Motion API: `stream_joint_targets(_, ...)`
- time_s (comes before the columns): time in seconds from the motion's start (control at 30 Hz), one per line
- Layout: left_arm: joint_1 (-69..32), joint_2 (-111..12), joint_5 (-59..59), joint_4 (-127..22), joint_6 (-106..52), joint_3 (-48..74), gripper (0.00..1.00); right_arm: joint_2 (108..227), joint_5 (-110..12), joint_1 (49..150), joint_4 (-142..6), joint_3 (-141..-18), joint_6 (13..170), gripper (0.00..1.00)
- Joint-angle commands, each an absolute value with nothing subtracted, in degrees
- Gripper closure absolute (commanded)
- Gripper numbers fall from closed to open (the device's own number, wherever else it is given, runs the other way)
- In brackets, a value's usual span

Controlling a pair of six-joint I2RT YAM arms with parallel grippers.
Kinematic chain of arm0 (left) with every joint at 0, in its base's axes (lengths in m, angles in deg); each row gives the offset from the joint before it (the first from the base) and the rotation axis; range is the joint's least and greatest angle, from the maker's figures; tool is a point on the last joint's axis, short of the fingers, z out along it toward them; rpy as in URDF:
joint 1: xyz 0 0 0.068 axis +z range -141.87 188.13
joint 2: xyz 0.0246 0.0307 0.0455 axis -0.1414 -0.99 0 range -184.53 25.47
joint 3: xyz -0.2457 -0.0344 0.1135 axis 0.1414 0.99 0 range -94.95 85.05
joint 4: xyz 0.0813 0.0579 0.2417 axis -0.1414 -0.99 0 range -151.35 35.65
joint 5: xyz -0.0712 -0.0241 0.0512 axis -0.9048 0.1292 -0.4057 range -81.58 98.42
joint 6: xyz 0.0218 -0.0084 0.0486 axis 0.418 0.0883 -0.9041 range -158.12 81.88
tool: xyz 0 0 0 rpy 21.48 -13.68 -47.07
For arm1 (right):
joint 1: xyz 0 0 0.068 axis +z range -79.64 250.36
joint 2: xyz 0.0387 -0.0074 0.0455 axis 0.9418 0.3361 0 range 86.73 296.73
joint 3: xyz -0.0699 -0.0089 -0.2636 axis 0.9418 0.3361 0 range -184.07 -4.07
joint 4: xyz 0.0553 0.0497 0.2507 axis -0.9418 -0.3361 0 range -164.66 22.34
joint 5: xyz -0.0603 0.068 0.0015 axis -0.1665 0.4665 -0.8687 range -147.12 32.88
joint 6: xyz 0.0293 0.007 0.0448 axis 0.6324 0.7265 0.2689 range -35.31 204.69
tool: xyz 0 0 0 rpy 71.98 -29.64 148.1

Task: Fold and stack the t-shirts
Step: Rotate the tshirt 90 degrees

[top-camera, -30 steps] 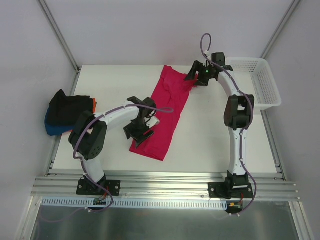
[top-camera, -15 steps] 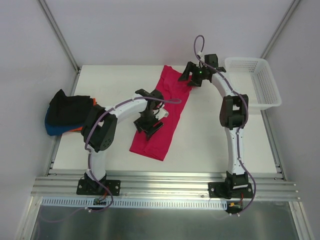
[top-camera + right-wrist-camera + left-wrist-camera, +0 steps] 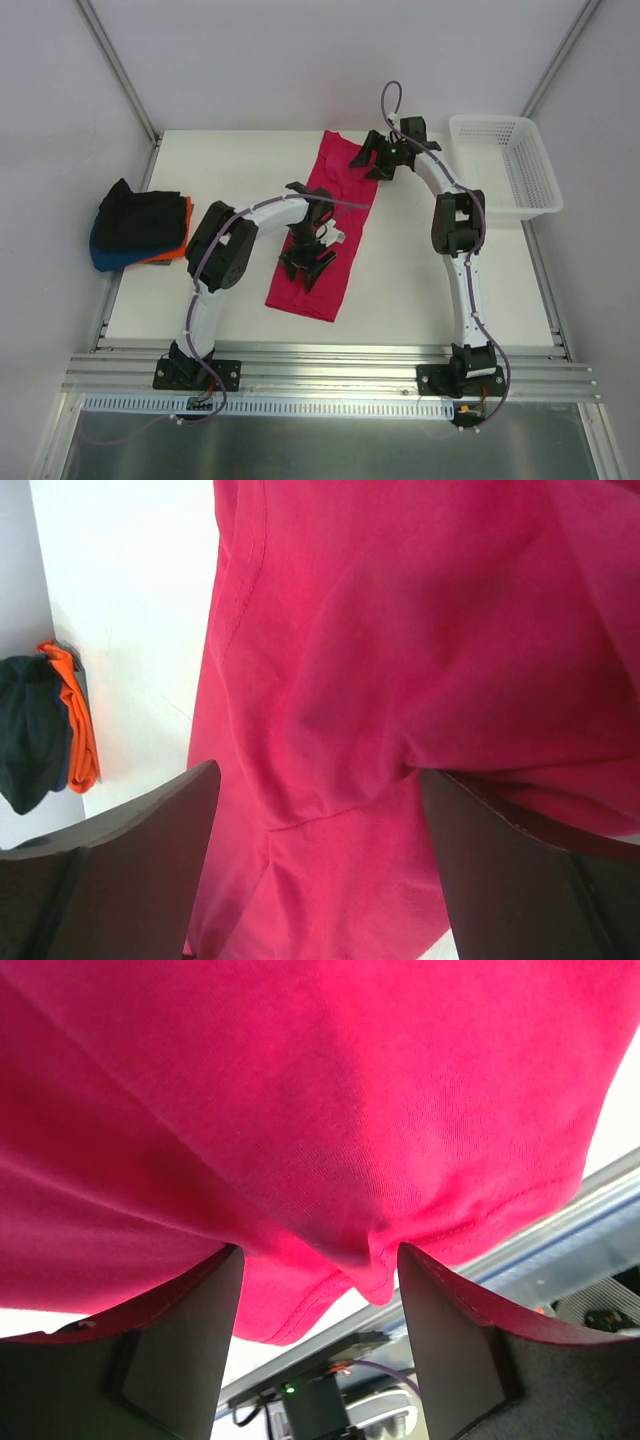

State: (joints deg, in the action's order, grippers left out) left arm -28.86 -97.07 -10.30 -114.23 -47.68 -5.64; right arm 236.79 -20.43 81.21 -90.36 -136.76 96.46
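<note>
- crimson-pink t-shirt (image 3: 352, 215) lies as a long narrow strip mid-table (image 3: 230, 170)
- left gripper (image 3: 308, 262) is over its near half, jaws apart, not gripping anything
- right gripper (image 3: 368, 163) is over the far end, spread wide, empty too
- shirt pile (image 3: 135, 225) (black, blue, orange) sits at the left edge

Shifted the left fingers (image 3: 170, 1350) rightwards, off the left edge of the pink shirt (image 3: 345, 205) and onto its lower middle, spread apart over the cloth. Swung the elbow of the left arm (image 3: 222, 255) in toward the shirt. Pulled the right fingers (image 3: 120, 880) leftwards, from beyond the shirt's far right corner to above its far end, wide apart. Leaned the right arm (image 3: 455, 220) further left as well. Dragged the shirt's near hem slightly rightwards across the counter (image 3: 220, 170).
</note>
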Motion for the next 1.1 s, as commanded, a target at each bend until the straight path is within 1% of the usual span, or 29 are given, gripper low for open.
stream_joint_targets(0.0,-31.3,-100.1,-16.5,-114.3,-46.4,-7.5,0.36,238.7,-19.7,80.9,-87.7,-140.3,99.2,0.15)
stream_joint_targets(0.17,-36.2,-105.1,-19.8,-115.3,-45.5,-12.0,0.36,240.4,-19.1,81.0,-85.9,-142.1,100.8,0.15)
stream_joint_targets(0.33,-37.9,-107.6,-19.8,-115.9,-45.1,-16.2,0.36,240.9,-18.8,81.0,-85.4,-142.2,100.9,0.15)
stream_joint_targets(0.47,-37.8,-104.4,-16.1,-115.1,-46.0,-15.1,0.37,238.4,-17.1,80.2,-86.1,-140.2,99.3,0.15)
stream_joint_targets(0.53,-37.8,-99.5,-11.5,-113.2,-47.3,-14.4,0.35,233.6,-17.5,79.9,-88.6,-139.1,94.7,0.14)
stream_joint_targets(0.6,-37.8,-96.3,-7.2,-112.6,-48.2,-14.1,0.30,228.6,-20.3,79.5,-89.6,-134.9,90.9,0.14)
stream_joint_targets(0.63,-37.8,-93.4,-6.2,-112.5,-48.3,-14.3,0.28,222.8,-20.5,78.6,-88.1,-132.6,90.5,0.14)
stream_joint_targets(0.67,-37.8,-92.0,-5.3,-112.7,-49.3,-15.3,0.26,219.4,-22.1,78.4,-86.3,-129.6,90.1,0.14)
stream_joint_targets(0.7,-37.6,-90.6,-4.3,-112.6,-49.7,-15.9,0.24,216.0,-23.4,78.1,-84.7,-122.9,89.5,0.13)
stream_joint_targets(0.73,-37.5,-87.5,-3.1,-112.6,-50.0,-16.6,0.18,212.4,-24.4,77.9,-84.2,-120.9,87.4,0.11)
stream_joint_targets(0.77,-37.3,-85.9,-2.6,-112.6,-50.2,-18.5,0.15,207.5,-25.5,77.7,-85.9,-119.8,86.1,0.11)
stream_joint_targets(0.83,-36.8,-81.6,-0.5,-112.3,-50.3,-20.4,0.13,203.1,-26.3,77.6,-92.4,-117.7,85.1,0.10)
stream_joint_targets(0.87,-36.3,-80.4,0.2,-112.0,-50.4,-22.4,0.12,198.7,-25.6,77.6,-94.1,-116.4,85.0,0.10)
stream_joint_targets(0.9,-35.7,-79.0,0.3,-111.8,-50.2,-23.5,0.12,196.9,-24.8,77.6,-95.6,-114.9,85.2,0.10)
stream_joint_targets(0.93,-34.2,-76.9,0.4,-111.4,-48.6,-24.2,0.12,195.3,-23.6,77.6,-99.0,-110.8,86.1,0.10)
stream_joint_targets(1.0,-32.4,-74.6,2.8,-110.3,-45.1,-23.1,0.16,191.9,-18.7,77.5,-103.4,-106.0,91.4,0.10)
stream_joint_targets(1.03,-30.0,-72.8,3.4,-109.2,-40.8,-21.7,0.19,190.7,-17.1,77.3,-106.2,-98.2,93.9,0.11)
stream_joint_targets(1.07,-28.6,-71.9,1.7,-108.9,-39.4,-18.0,0.23,188.7,-14.3,77.5,-104.4,-91.7,98.6,0.11)
